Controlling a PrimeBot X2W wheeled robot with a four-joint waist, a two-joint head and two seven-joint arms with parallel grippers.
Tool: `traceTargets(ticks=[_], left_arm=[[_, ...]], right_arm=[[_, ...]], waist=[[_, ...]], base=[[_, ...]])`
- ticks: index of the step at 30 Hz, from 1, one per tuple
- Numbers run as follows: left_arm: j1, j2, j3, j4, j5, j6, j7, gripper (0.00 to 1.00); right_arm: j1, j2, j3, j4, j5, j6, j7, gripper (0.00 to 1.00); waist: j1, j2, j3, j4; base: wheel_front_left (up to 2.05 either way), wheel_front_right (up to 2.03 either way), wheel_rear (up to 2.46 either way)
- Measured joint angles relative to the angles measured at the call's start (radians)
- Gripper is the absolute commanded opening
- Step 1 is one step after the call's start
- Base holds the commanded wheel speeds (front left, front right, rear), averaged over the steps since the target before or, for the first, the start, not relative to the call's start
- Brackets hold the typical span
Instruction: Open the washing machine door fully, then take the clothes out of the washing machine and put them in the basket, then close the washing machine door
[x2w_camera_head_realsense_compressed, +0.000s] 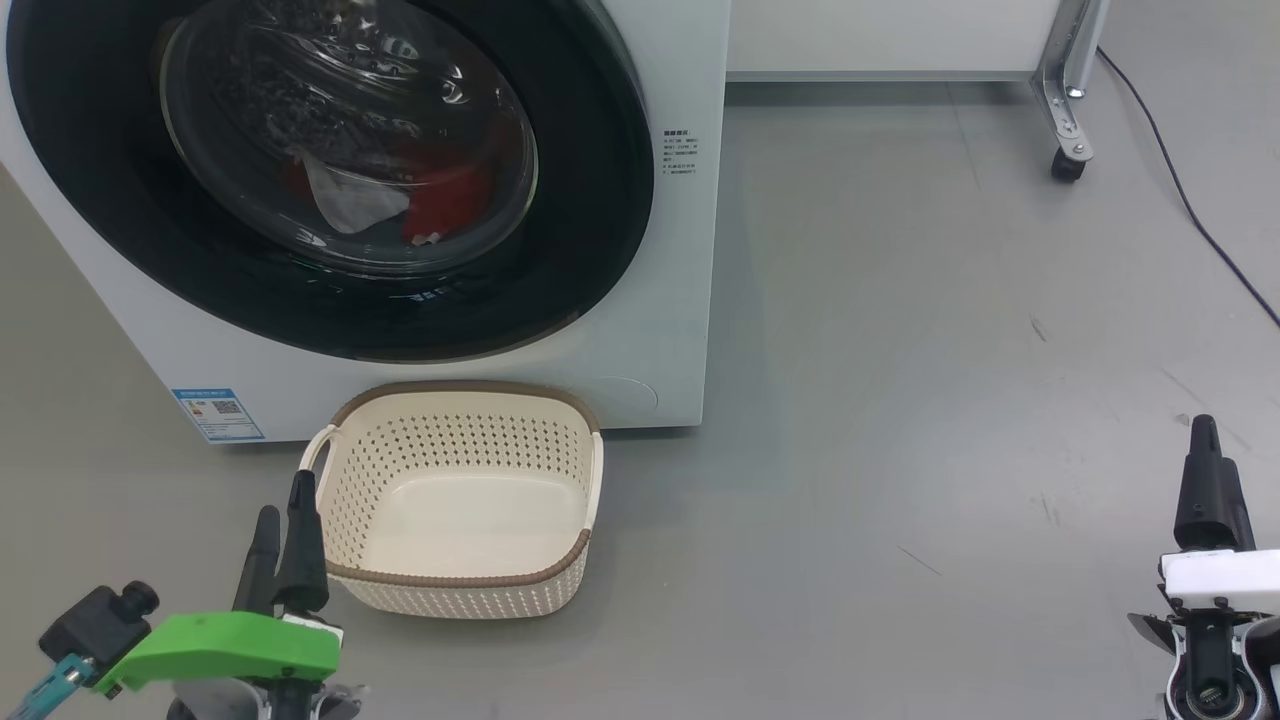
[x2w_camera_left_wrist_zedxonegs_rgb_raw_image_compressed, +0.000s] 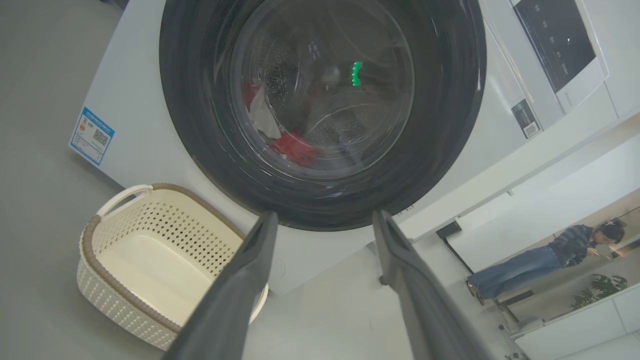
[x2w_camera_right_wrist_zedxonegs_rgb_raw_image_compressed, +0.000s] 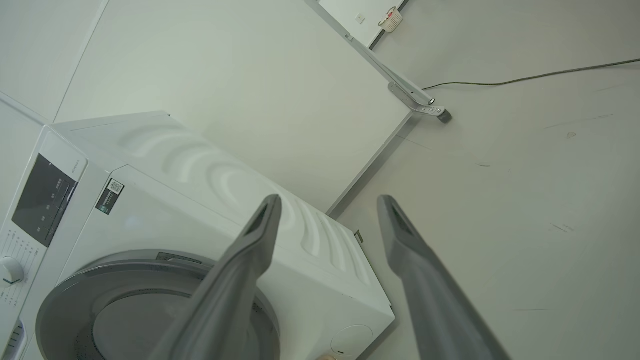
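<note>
- Head view: washer stands on the floor, front toward the robot; by my judgement no step of the task is done.
- Door is shut flush against the washer front; opening it is the first step outstanding.
- Basket sits on the floor just beside the washer's lower front edge, nothing in it.
- Clothes, red and white, lie inside the washer, seen through the door; removal and closing remain.
- Left gripper and right gripper: jaws spread wide, nothing held, both apart from the door.
</note>
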Motion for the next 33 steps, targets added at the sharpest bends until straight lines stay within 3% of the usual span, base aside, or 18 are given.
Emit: traceTargets(ticks=[17, 23, 26, 33], left_arm=[[-0.013, 0.001, -0.087, -0.044, 0.285, 0.056, -0.044, 1.00], [-0.023, 0.001, -0.117, -0.061, 0.410, 0.099, -0.070, 1.00], [-0.024, 0.001, -0.125, -0.065, 0.474, 0.141, -0.080, 1.00], [-0.024, 0.001, -0.156, -0.065, 0.557, 0.189, -0.105, 1.00]], right_arm=[[0.006, -0.068, 0.095, -0.030, -0.291, 0.000, -0.051, 1.00], [0.006, -0.092, 0.125, -0.036, -0.413, 0.000, -0.074, 1.00], [0.006, -0.099, 0.143, -0.045, -0.490, 0.001, -0.084, 1.00], [0.006, -0.105, 0.187, -0.051, -0.606, 0.001, -0.110, 1.00]], waist=[[0.0000, 0.0000, 0.013, 0.009], [0.0000, -0.0001, 0.021, 0.017], [0.0000, 0.0000, 0.025, 0.023], [0.0000, -0.0001, 0.028, 0.031]], base=[[0.00, 0.00, 0.00], [0.00, 0.00, 0.00], [0.00, 0.00, 0.00], [0.00, 0.00, 0.00]])
